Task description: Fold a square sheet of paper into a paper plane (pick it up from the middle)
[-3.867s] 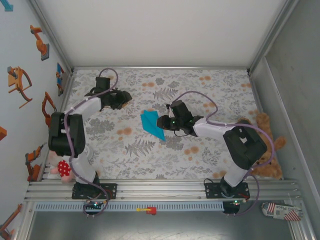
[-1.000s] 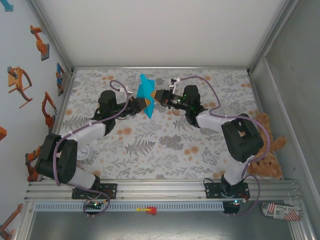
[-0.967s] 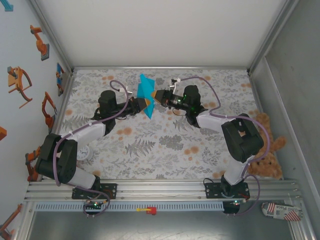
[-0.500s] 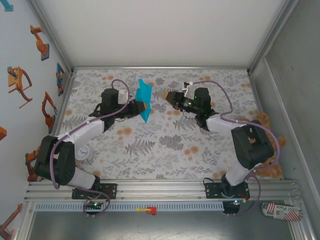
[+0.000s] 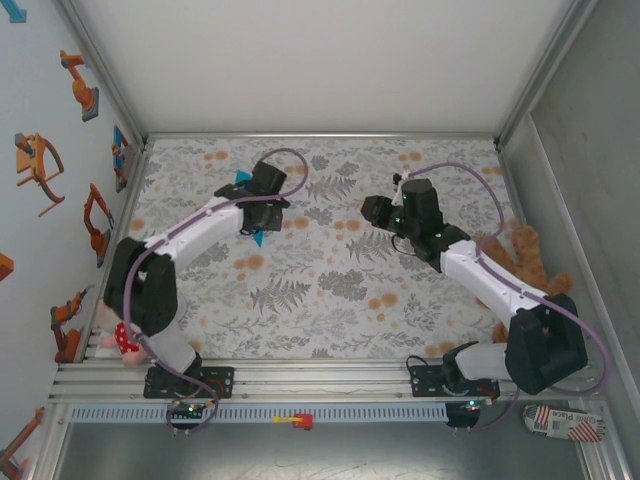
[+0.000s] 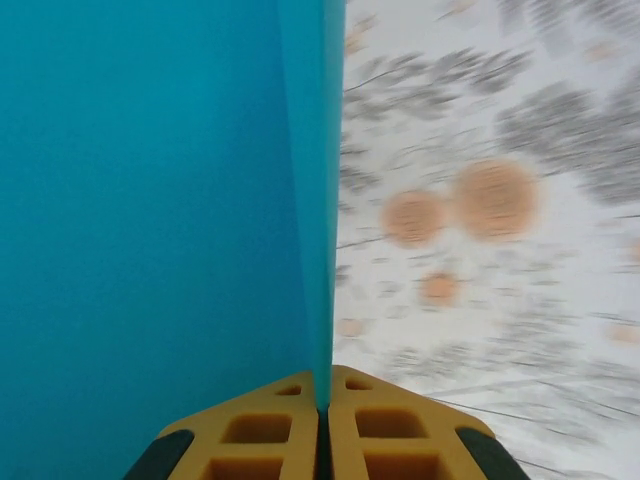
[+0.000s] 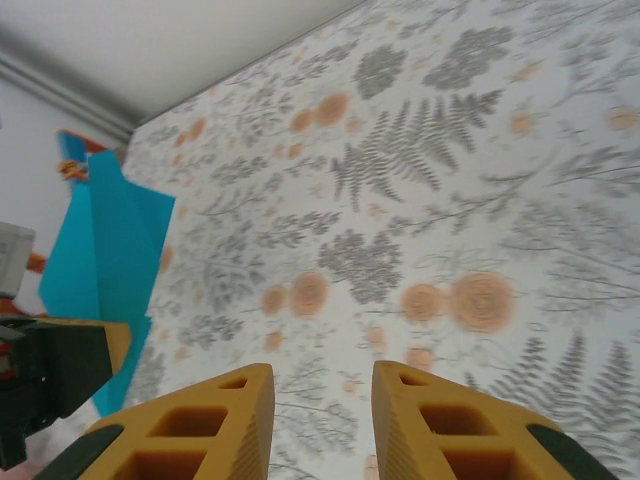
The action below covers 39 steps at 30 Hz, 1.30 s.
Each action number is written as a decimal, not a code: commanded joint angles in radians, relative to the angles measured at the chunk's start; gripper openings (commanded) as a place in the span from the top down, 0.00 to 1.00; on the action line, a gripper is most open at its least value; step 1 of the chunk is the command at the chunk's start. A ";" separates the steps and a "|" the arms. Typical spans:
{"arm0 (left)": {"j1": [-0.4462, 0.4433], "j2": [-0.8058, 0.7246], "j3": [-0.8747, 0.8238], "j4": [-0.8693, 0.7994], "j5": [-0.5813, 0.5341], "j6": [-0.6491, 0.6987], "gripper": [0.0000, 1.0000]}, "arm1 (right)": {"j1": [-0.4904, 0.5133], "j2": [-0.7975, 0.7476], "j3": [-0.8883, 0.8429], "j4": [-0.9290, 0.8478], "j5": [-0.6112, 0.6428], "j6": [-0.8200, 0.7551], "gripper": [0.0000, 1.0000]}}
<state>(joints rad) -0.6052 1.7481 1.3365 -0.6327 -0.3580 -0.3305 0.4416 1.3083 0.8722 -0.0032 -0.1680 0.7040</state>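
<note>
The turquoise paper, folded into a narrow plane shape (image 6: 150, 200), stands on edge between the yellow fingers of my left gripper (image 6: 322, 400), which is shut on its folded edge. From above, the left gripper (image 5: 256, 212) points down over the back left of the floral tablecloth (image 5: 330, 300). Small bits of the paper plane (image 5: 259, 238) peek out around the wrist. My right gripper (image 5: 369, 210) hovers to the right, apart from the paper. In its wrist view the right gripper (image 7: 322, 400) is open and holds nothing, and the paper plane (image 7: 110, 250) hangs at the far left.
A brown teddy bear (image 5: 532, 290) lies beside the table's right edge, by the right arm. A small plush toy (image 5: 120, 338) sits at the front left corner. White walls close the back and both sides.
My right gripper let go of the paper, opened and pulled back to the right. The left arm carried the paper leftward alone and turned its wrist downward.
</note>
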 commanded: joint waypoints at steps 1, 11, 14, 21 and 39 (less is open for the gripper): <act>-0.039 0.109 0.078 -0.200 -0.308 0.047 0.89 | -0.002 -0.032 -0.009 -0.094 0.140 -0.054 0.69; -0.117 0.397 0.233 -0.270 -0.429 0.036 0.90 | -0.003 -0.042 -0.030 -0.131 0.194 -0.042 0.70; -0.135 0.443 0.260 -0.272 -0.404 0.023 0.87 | -0.003 -0.039 -0.032 -0.131 0.194 -0.040 0.70; -0.149 0.473 0.275 -0.244 -0.306 -0.006 0.78 | -0.002 -0.025 -0.032 -0.126 0.185 -0.030 0.70; -0.181 0.232 0.110 -0.111 0.137 -0.189 0.54 | -0.003 0.001 -0.033 -0.114 0.194 0.012 0.68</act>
<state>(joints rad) -0.7727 2.0388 1.4826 -0.7776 -0.3470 -0.4484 0.4416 1.3018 0.8497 -0.1234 -0.0055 0.6918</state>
